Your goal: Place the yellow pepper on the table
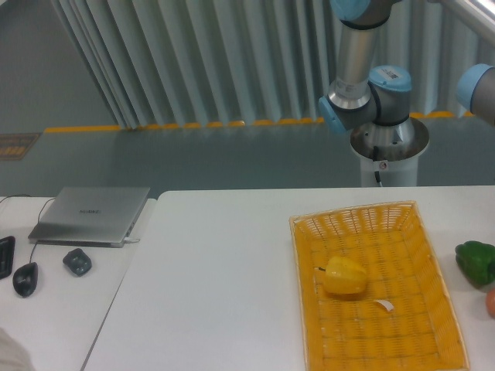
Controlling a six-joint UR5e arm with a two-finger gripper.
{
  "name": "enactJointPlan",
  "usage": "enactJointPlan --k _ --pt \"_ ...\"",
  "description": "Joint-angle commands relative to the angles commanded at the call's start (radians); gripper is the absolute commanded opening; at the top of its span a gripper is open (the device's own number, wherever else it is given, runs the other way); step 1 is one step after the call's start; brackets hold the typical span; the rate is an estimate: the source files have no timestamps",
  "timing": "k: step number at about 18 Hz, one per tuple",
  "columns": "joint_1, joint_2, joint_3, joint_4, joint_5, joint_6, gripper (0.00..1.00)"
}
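The yellow pepper [344, 276] lies in the middle of the orange-yellow woven basket [433, 325], its short dark stem pointing left. The basket rests on the right part of the white table [216, 294]. Only the arm's upper joints [367, 93] show, at the top right behind the table. The gripper is out of view.
A green pepper [476, 261] lies on the table right of the basket, with an orange-red thing [491, 303] at the frame edge below it. A small white tag [384, 305] lies in the basket. The adjoining desk on the left holds a grey laptop [93, 215], a mouse [25, 278] and a small dark object [77, 261].
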Motion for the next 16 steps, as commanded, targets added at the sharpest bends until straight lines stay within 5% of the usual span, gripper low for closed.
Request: enactJointPlan --k 8,13,16 --pt "-0.012 0.011 -0.028 0.003 -0.023 0.000 1.00" --pt "-0.006 0.044 -0.135 0.105 -0.084 -0.014 1.00" --pt "-0.024 0.071 -0.155 0.110 -0.095 -0.011 1.00"
